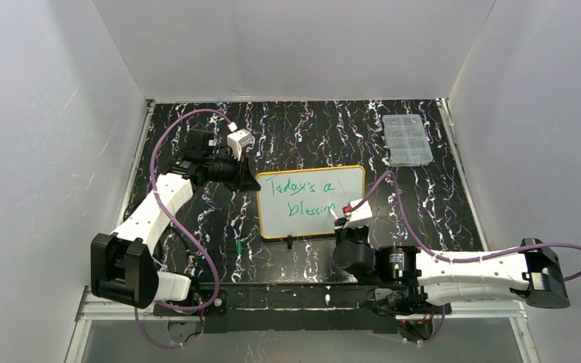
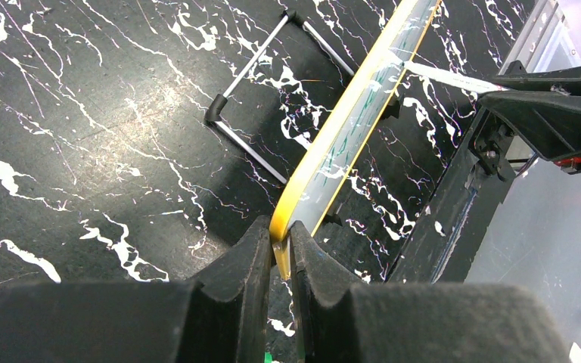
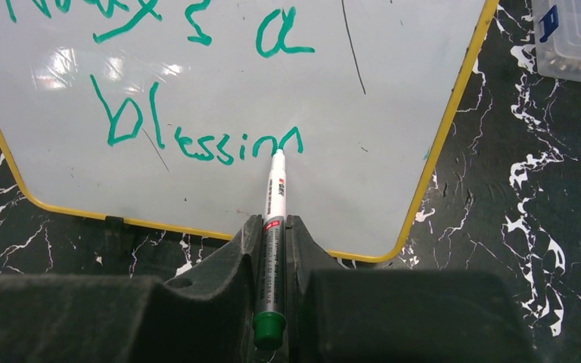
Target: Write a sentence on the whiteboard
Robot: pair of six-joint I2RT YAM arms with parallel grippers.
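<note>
The whiteboard, white with a yellow frame, stands propped mid-table and carries green writing: "Today's a" above "blessin". My left gripper is shut on the board's left edge; in the left wrist view the yellow frame runs up out of the gripper. My right gripper is shut on a white marker with a green end. The marker's tip touches the whiteboard just after the last green letter of the lower line.
A clear compartmented plastic box sits at the back right. A small green marker cap lies on the black marbled table left of the board's front. The board's wire stand rests behind it. White walls enclose the table.
</note>
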